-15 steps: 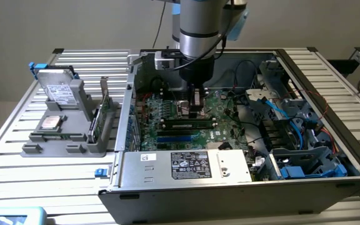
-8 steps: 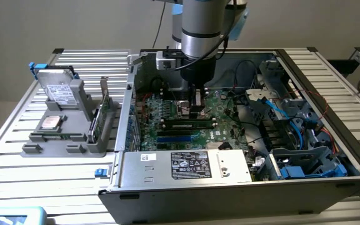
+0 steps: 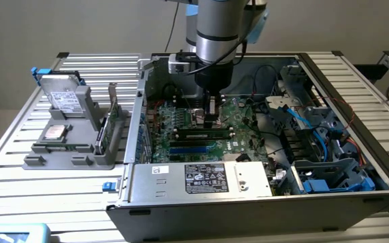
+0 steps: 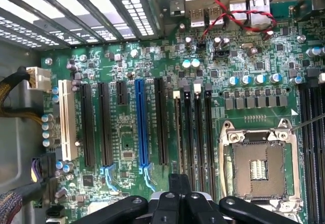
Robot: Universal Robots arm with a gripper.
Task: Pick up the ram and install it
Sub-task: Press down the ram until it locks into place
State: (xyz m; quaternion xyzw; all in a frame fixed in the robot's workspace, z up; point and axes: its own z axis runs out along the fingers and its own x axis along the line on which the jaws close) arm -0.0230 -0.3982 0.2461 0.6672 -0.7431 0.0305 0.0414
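Observation:
The ram [image 3: 204, 135] is a long narrow stick with dark chips. It stands in a slot of the green motherboard [image 3: 181, 121] inside the open computer case. In the wrist view the ram [image 4: 178, 132] shows edge-on as a thin strip in the first of several parallel black slots. My gripper [image 3: 212, 120] hangs straight down over the stick's middle. Its fingers are shut with nothing between them, and the tips [image 4: 179, 181] sit right at the stick's top edge. I cannot tell whether they touch it.
Beside the ram slots lies the empty silver processor socket [image 4: 258, 168]. Red and black wires [image 4: 228, 18] cross the board's far edge. Cables and blue drive brackets [image 3: 323, 147] fill the case at the exterior view's right. A grey fixture [image 3: 66, 152] outside the case holds a drive, a chip and upright boards [image 3: 107, 124].

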